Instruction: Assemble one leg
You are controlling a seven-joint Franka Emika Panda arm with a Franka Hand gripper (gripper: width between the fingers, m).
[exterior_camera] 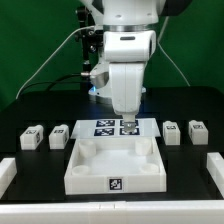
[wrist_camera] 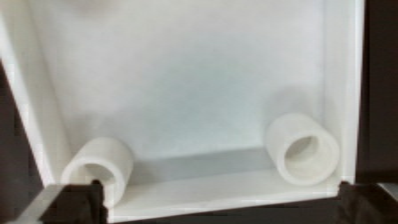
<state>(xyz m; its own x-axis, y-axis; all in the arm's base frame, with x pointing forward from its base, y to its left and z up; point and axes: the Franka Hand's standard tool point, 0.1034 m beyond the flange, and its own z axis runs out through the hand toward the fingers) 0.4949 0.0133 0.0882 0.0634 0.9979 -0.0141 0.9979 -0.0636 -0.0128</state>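
Observation:
The large white tray lies at the front centre, with a tag on its near wall. Four small white legs stand in a row behind it: two on the exterior view's left and two on the right. My gripper hangs over the tray's near part, in front of the marker board. In the wrist view the gripper is open and holds nothing. Its dark fingertips stand wide apart on either side of the tray's wall. Two corner sockets show inside the tray.
White bars lie at the exterior view's far left and far right near the table's front. Cables hang behind the arm on the green backdrop.

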